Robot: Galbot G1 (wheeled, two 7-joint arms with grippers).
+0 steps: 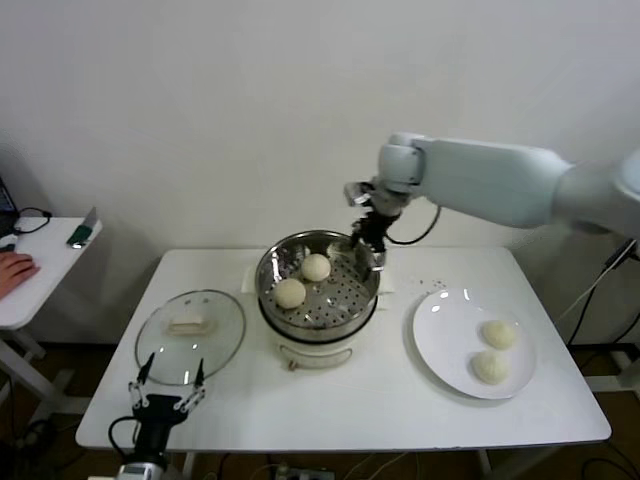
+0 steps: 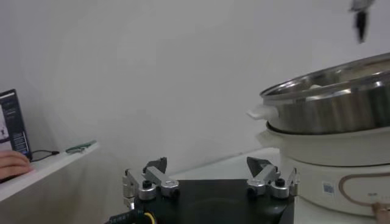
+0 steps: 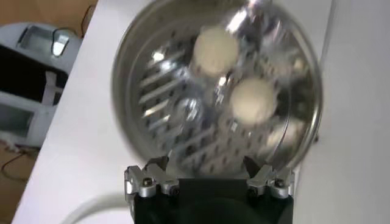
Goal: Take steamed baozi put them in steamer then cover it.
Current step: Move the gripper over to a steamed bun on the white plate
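Right gripper (image 1: 366, 243) hangs over the far rim of the steamer (image 1: 268, 285), jaws apart, nothing between them. Two baozi (image 1: 316, 267) (image 1: 290, 293) sit on the perforated bottom, left of centre, close together; the right wrist view is smeared, so the reflections on the steel wall are hard to separate from the buns. Two more baozi (image 1: 499, 334) (image 1: 490, 367) lie on the white plate (image 1: 440, 340) to the steamer's right, just beside each other. Cover (image 1: 190, 337) lies flat on the table (image 1: 380, 410) left of the steamer, handle up. Left gripper (image 1: 167, 391) waits low at the table's near edge, just in front of the cover, jaws apart and empty; its arm is cut off by the frame. A person's hand (image 1: 14, 268) rests on the side table, mostly out of view
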